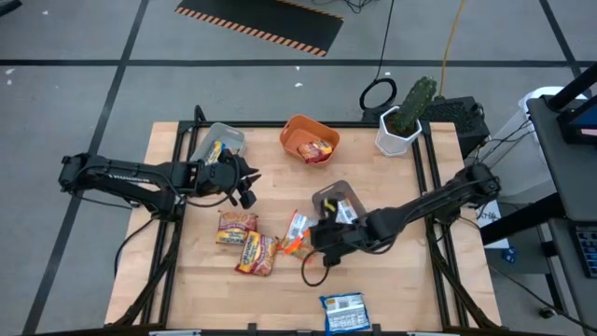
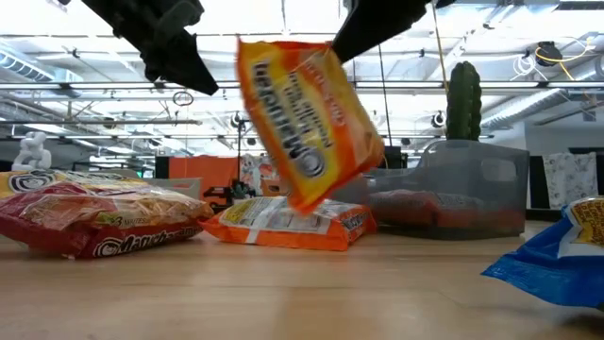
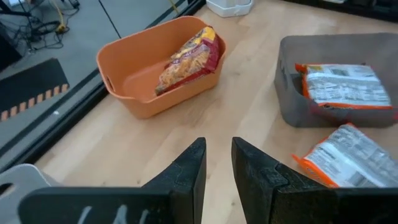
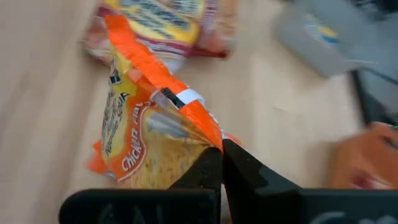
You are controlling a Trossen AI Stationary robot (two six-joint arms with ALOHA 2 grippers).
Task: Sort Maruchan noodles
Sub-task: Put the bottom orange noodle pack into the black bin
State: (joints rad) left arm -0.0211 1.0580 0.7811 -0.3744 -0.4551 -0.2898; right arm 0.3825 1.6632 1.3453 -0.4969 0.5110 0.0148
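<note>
One orange crinkly plastic noodle packet [image 4: 146, 140] hangs off the table's middle, pinched by my right gripper [image 4: 221, 163] for sorting; my left gripper [image 3: 217, 165] waits nearly closed, empty, near the far-left corner.

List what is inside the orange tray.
The orange tray holds one red-and-yellow noodle packet leaning on its near-right wall. The floor under the packet is hidden.

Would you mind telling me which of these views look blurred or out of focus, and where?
Right wrist view: trays beyond the pinched orange packet are soft. Low view: the lifted packet is smeared; the blue packet close by is blurry. High and left wrist views: sharp, with the orange tray crisp.
</note>
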